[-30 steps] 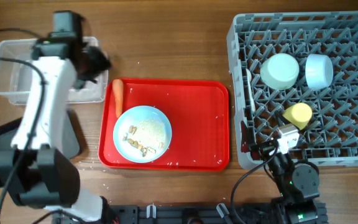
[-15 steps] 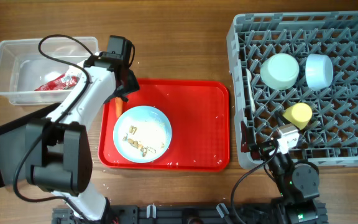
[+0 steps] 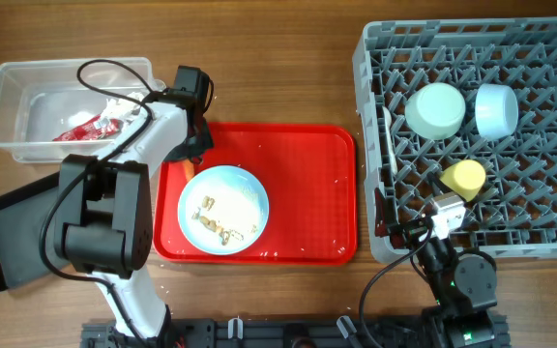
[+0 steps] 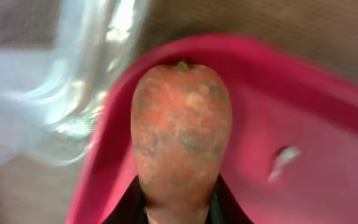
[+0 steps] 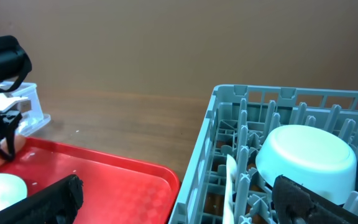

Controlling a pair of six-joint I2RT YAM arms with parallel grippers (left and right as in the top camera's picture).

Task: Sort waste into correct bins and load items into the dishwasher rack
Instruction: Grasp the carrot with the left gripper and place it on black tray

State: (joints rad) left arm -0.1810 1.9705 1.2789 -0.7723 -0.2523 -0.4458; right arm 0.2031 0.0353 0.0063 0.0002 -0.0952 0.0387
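My left gripper [image 3: 190, 157] is down at the left end of the red tray, shut on the orange carrot [image 4: 182, 130]; the dark fingers [image 4: 134, 200] press against both its sides. The carrot lies on the tray floor beside the pale-blue plate [image 3: 222, 208], which holds rice grains and brown crumbs [image 3: 220, 225]. The clear tub [image 3: 17, 135] contains the red wrapper [image 3: 83, 127]. A black tray [image 3: 13, 242] sits front left. Inside the grey rack [image 3: 549, 242] are a mint-green bowl [image 3: 436, 109], a light-blue bowl [image 3: 496, 109], a yellow cup [image 3: 464, 178] and a white spoon [image 5: 230, 180]. My right gripper [image 5: 179, 202] is open at the rack's front edge.
The red serving tray [image 3: 307, 193] fills the middle of the wooden table, between the tub and the rack. The left arm's white links [image 3: 133, 145] and cable stretch over the tub's right end and the black tray.
The left arm swung from over the clear tub to the tray's left end, and its fingers closed on the carrot. The right arm has not moved.
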